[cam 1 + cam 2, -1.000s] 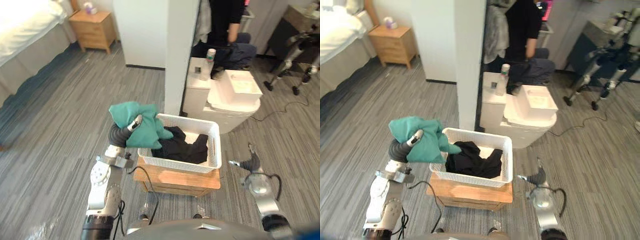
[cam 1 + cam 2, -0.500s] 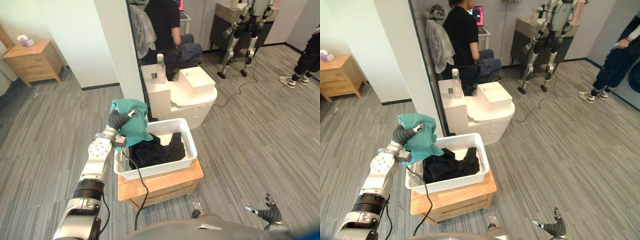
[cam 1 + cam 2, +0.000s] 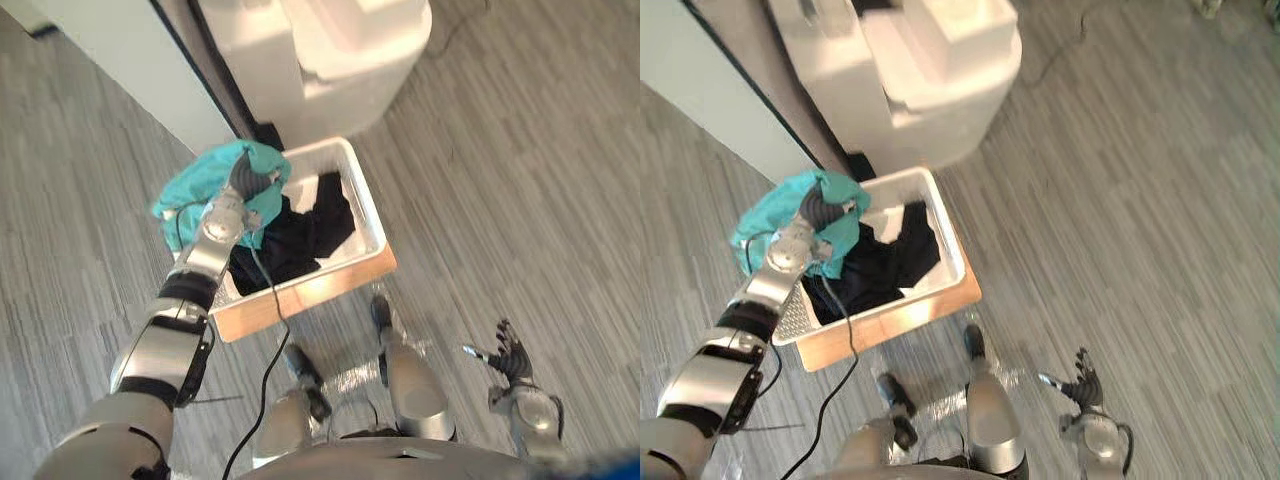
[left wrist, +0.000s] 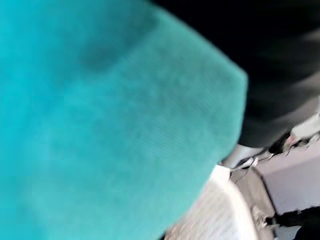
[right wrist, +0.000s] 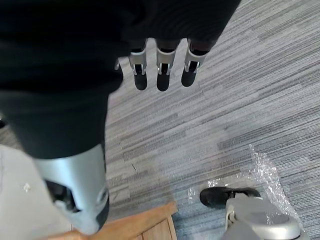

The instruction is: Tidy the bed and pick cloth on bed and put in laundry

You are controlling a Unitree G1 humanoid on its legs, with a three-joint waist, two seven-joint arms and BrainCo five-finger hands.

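Over the left edge of the white laundry basket: left hand is moving with the teal cloth, held in a closed grasp. Black garments are lying inside the basket, which is resting on a low wooden stand. Right hand is hanging released and empty over the grey striped floor, well apart.

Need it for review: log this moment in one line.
left hand shut on teal cloth at white basket | right hand open, idle
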